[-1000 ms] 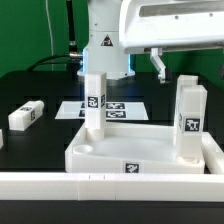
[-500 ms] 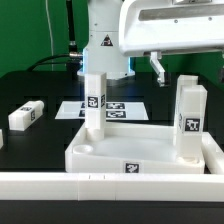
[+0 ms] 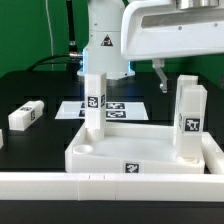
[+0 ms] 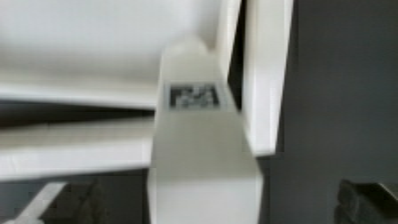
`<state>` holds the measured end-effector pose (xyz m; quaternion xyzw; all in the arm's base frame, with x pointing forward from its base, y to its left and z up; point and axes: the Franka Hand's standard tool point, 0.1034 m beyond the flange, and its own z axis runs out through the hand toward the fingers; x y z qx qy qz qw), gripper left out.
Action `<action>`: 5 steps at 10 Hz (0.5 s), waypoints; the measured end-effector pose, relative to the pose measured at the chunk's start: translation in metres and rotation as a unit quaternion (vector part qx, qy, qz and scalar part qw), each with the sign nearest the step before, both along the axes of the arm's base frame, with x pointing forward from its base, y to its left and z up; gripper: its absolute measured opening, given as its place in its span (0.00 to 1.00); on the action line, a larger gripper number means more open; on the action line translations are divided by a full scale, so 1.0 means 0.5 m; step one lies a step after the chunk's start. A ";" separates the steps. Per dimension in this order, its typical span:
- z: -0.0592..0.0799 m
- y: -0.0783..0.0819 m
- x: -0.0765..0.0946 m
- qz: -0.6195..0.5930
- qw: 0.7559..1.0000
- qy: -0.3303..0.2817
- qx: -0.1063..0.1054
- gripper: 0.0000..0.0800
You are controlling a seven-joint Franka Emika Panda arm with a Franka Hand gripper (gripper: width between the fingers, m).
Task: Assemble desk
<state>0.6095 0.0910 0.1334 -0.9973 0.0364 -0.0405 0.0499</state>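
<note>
Desk slab (image 3: 150,150) lies at the worktop's (image 3: 30,85) front edge with three legs upright in it: the two right legs (image 3: 190,120) and the far-left leg (image 3: 95,100). A spare leg (image 3: 25,115) lies loose at the exterior view's left. The end effector (image 3: 160,78) has shifted towards the right legs in the last second; it's open. It probably works on one of those legs next.

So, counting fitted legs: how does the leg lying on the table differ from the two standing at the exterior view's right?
The loose leg lies on its side; the right legs stand upright. The loose leg rests on the black table, apart from the slab; the right legs stand on it. All are white, tagged blocks.
</note>
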 end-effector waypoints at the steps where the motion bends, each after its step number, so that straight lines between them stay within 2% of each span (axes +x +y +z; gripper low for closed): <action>1: -0.002 -0.003 0.003 0.001 1.000 0.030 0.004 0.81; 5: -0.014 -0.008 0.011 0.000 0.999 0.043 0.003 0.81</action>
